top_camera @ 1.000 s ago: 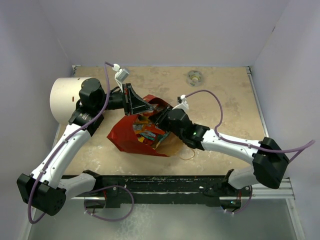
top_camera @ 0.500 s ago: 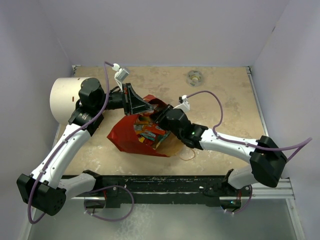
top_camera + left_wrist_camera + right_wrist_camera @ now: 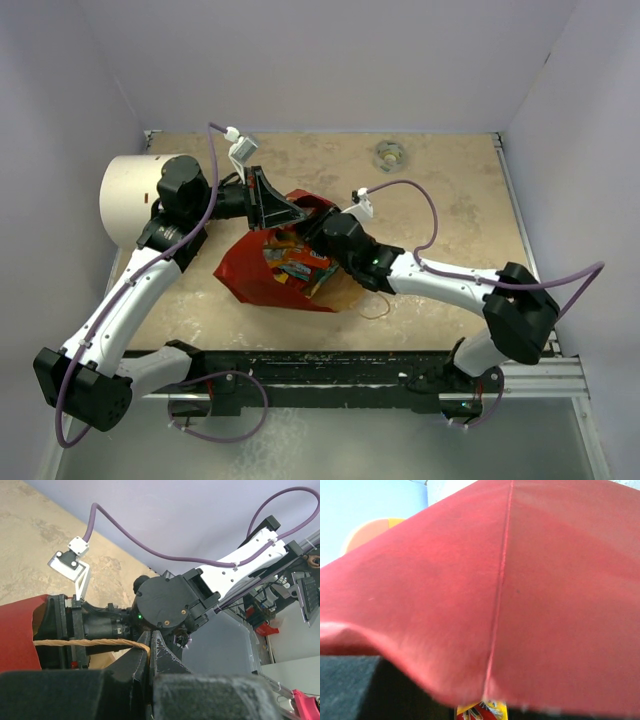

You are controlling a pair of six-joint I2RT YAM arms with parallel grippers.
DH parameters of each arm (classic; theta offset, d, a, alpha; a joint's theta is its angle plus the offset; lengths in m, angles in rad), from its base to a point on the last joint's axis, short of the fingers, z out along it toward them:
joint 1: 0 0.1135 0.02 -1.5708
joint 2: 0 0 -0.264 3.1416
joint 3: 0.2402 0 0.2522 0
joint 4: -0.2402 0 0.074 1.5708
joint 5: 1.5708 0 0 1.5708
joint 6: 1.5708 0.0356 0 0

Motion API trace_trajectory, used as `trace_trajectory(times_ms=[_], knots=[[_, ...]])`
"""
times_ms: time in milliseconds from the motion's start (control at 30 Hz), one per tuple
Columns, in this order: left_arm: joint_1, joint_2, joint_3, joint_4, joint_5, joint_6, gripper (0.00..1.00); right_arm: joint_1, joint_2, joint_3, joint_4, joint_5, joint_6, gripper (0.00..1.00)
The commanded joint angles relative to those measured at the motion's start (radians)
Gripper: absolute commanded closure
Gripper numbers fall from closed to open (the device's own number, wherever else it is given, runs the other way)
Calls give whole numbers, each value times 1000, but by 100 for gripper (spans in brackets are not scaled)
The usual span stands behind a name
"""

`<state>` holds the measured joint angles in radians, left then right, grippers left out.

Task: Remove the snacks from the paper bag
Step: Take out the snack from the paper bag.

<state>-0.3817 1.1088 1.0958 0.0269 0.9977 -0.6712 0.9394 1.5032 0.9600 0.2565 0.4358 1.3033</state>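
Observation:
The paper bag (image 3: 243, 272), red outside and brown inside, lies on the table with its mouth towards the right. Several colourful snacks (image 3: 291, 262) show inside the mouth. My left gripper (image 3: 284, 212) is shut on the bag's twisted paper handle (image 3: 90, 642) at the upper rim and holds it up; its tips (image 3: 151, 641) are pressed together. My right gripper (image 3: 318, 240) is at the bag's mouth, above the snacks. In the right wrist view the red bag wall (image 3: 520, 580) covers nearly everything, with a yellow-red snack packet (image 3: 481, 711) showing below it. The right jaws are mostly hidden.
A white cylinder (image 3: 125, 200) with an orange end (image 3: 367, 532) lies at the far left behind the left arm. A small round object (image 3: 388, 155) sits at the back of the table. The bag's other handle loop (image 3: 375, 305) lies on the table near the front.
My right arm has pushed a little to the left, further into the bag's mouth. The left arm and the bag have stayed put.

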Motion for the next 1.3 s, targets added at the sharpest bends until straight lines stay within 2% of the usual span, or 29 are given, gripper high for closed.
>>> trace_trajectory(times_ms=[0, 133, 267, 400, 500, 600, 900, 1067, 1167, 1267], knots=[[-2, -42, 37, 76, 36, -21, 100, -7, 24, 39, 5, 34, 35, 62], [-3, -43, 36, 76, 35, -23, 100, -7, 35, 33, 19, 35, 49, 61], [-3, -47, 34, 74, 37, -24, 100, -7, 72, 38, 79, 26, 35, 67], [-2, -56, 30, 66, 31, -21, 100, -7, 110, 109, 103, 15, 29, 69], [-2, -76, 30, 28, 0, 0, 100, -7, 92, 102, 115, 9, 10, 89], [-3, -93, 20, -12, -42, 36, 100, -7, 45, 69, 102, -29, 1, 100], [-1, -132, 14, -136, -299, 104, 100, -7, -221, -64, 41, -153, -105, 100], [-1, -139, 11, -166, -379, 121, 100, -7, -367, -99, -39, -226, -159, 100], [-2, -141, 12, -176, -398, 133, 100, -7, -447, -117, -88, -302, -235, 100], [-1, -142, 11, -191, -418, 149, 100, -7, -537, -113, -163, -348, -390, 100]])
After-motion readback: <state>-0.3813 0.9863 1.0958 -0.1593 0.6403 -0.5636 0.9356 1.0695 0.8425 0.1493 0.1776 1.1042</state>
